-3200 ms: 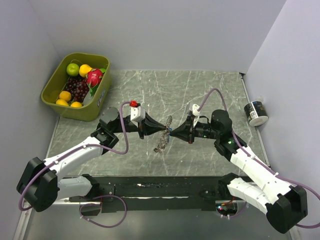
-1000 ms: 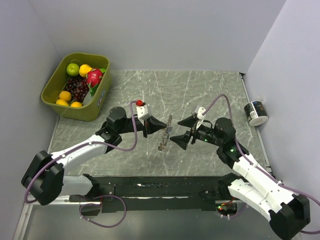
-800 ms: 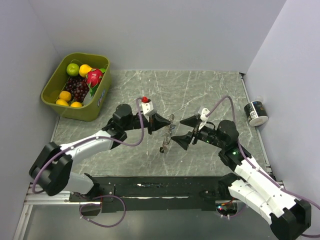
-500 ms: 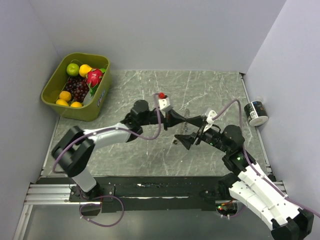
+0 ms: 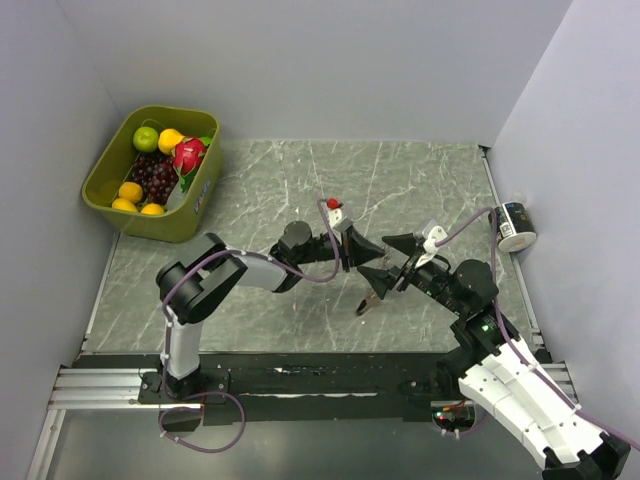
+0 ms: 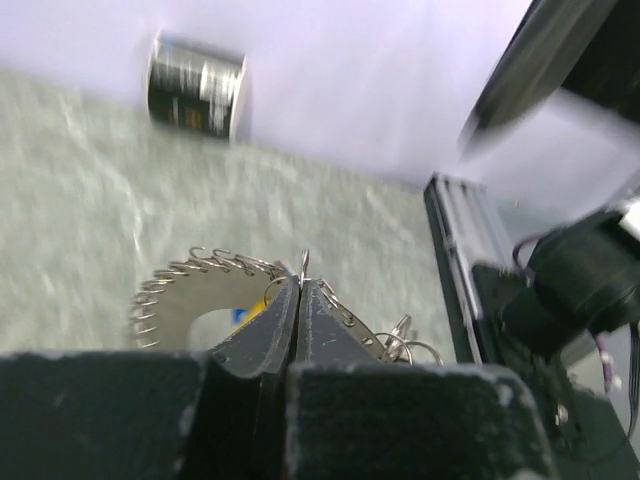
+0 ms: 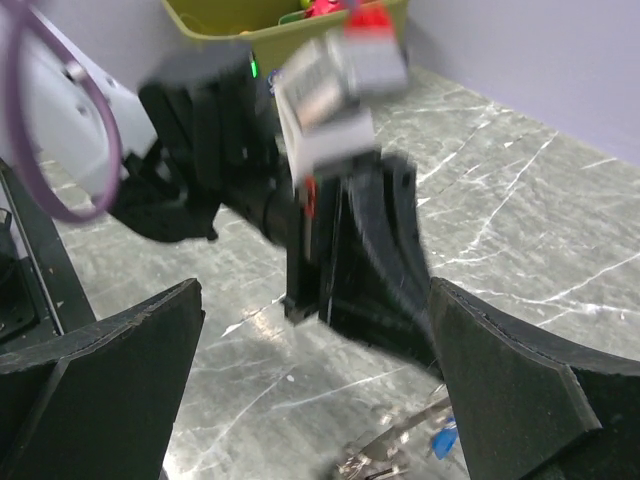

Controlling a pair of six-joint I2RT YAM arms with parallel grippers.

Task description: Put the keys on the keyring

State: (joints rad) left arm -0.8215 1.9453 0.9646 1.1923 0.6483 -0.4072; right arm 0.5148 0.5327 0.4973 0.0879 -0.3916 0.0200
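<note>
Since the left pincer (image 6: 300, 292) is clamped fully shut on just the thin rim of the keyring (image 6: 180, 295), at the centre of its wrist view, a knock from the wide-open, empty right pincer (image 7: 315, 300) nearby could twist the wire loose. That view shows the pinch and the keys (image 6: 245, 313) best; overhead, the ring is barely discernible.
</note>
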